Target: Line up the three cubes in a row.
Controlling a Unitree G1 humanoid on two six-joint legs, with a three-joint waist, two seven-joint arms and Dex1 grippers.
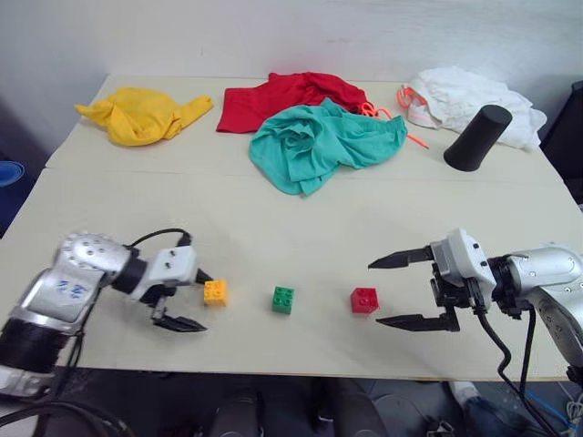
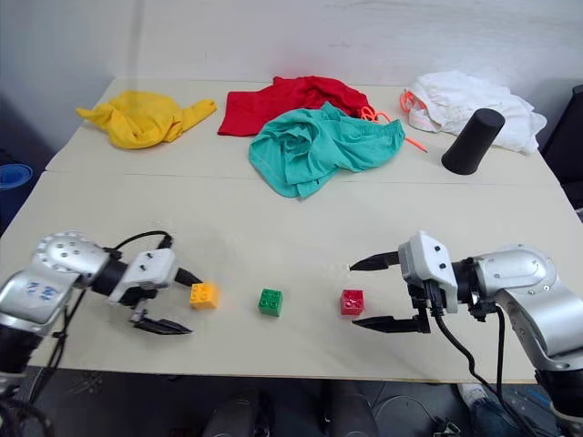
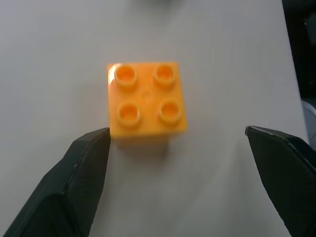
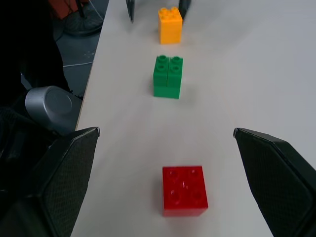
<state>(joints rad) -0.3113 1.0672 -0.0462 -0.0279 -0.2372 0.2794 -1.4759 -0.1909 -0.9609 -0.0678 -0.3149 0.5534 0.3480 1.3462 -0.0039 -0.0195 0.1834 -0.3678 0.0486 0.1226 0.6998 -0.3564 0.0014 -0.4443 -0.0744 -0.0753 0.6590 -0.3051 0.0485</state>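
On worktop (image 1: 301,228): orange-yellow brick (image 1: 215,292), green brick (image 1: 283,299), red brick (image 1: 364,299) — rigid, light, slick-sided.
Hold: opposite flat sides.
Fingers: left gripper (image 1: 187,299), right gripper (image 1: 401,291) — both released.

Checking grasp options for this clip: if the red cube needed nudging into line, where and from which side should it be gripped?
Grip the red cube by its two smooth side faces, from the right, where the open right gripper already faces it. Its studs point up, sides clear.

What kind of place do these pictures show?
Probably a lab or test room: a plain table by a bare wall, set with toy cubes, loose cloths and a black cylinder.
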